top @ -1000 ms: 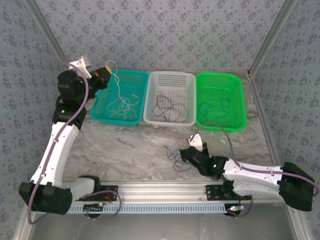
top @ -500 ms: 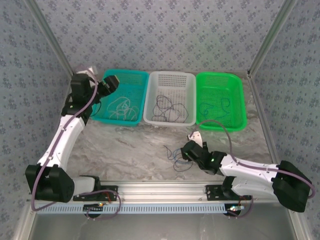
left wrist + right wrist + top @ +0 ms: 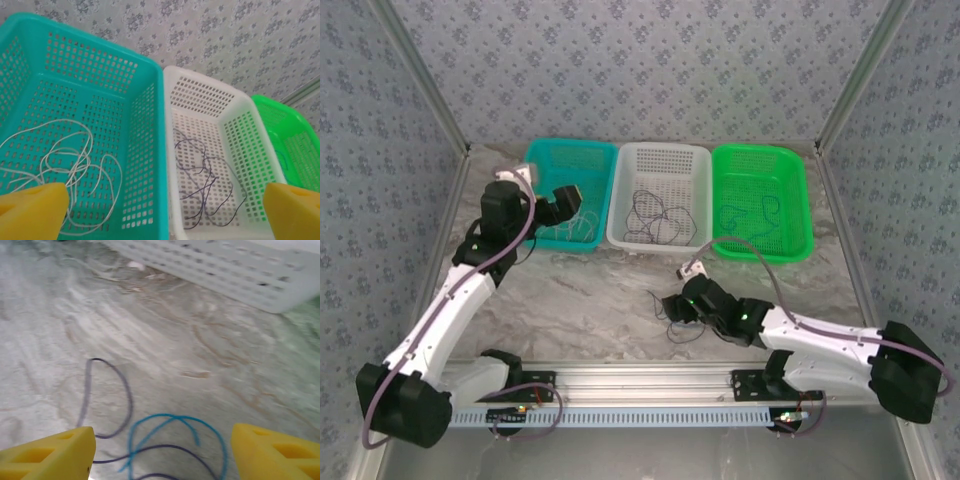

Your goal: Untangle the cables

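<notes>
Three baskets stand along the far edge of the tabletop: one teal basket, one white basket, one green basket. Each holds one tangle of thin wire: a whitish cable, a dark cable and a bluish cable respectively. Strands per tangle cannot be counted. Two further cables lie towards the near edge: one blue cable and one purple cable. Two grippers: left gripper, right gripper.
</notes>
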